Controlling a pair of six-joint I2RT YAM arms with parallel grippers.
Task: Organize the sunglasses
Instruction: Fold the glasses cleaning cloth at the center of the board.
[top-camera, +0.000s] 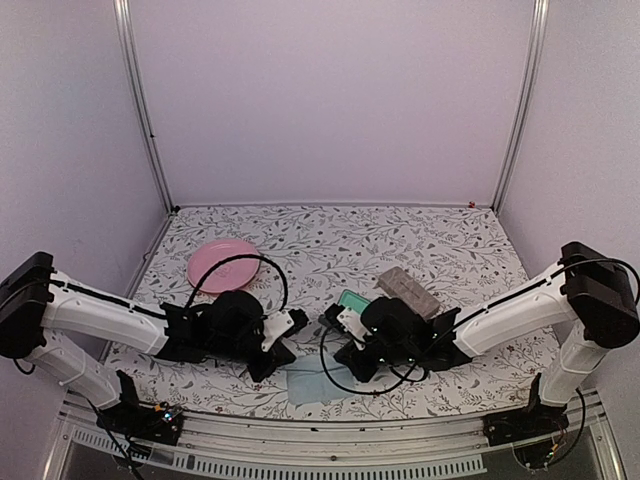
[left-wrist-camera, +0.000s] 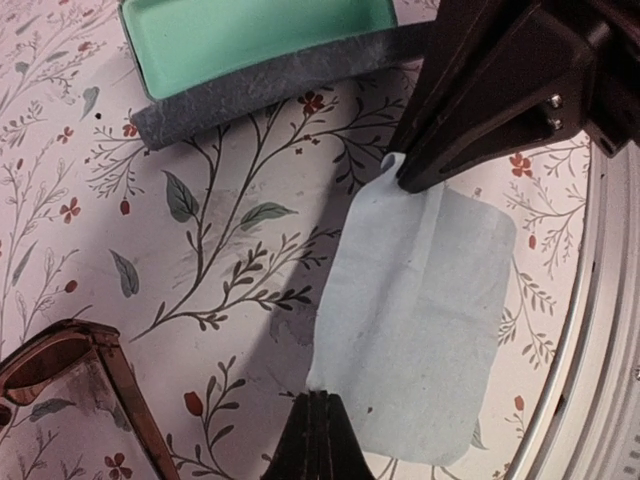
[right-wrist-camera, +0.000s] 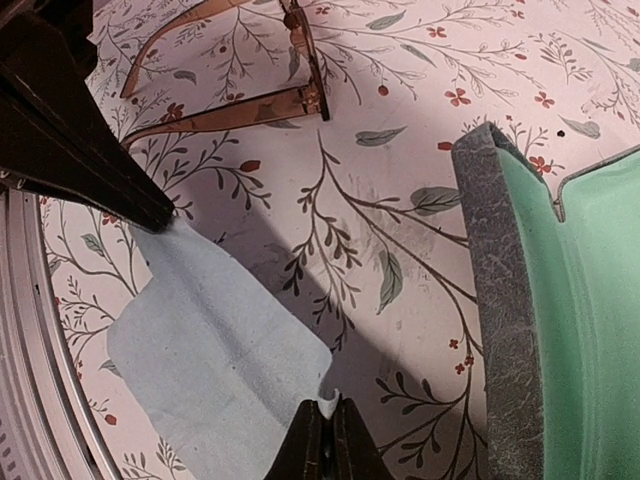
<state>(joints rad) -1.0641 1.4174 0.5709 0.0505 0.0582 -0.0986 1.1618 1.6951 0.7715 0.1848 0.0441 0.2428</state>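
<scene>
Left tool (left-wrist-camera: 316, 408): fingers closed, pinching one corner of the pale blue cloth (left-wrist-camera: 420, 320). Right tool (right-wrist-camera: 326, 410): fingers nearly together, a tip of the opposite cloth corner caught between them. The cloth's held edge is raised off the floral table (left-wrist-camera: 230, 230), spread between the two tools.

Brown-framed sunglasses (right-wrist-camera: 305, 100): on the table beside the left tool, temples unfolded, apart from the cloth. Only this pair is seen.

Open case (left-wrist-camera: 260, 40), green lining up, lies near the right tool. Closed case (top-camera: 408, 290) sits just beyond it. Pink plate (top-camera: 222, 265) at far left.
</scene>
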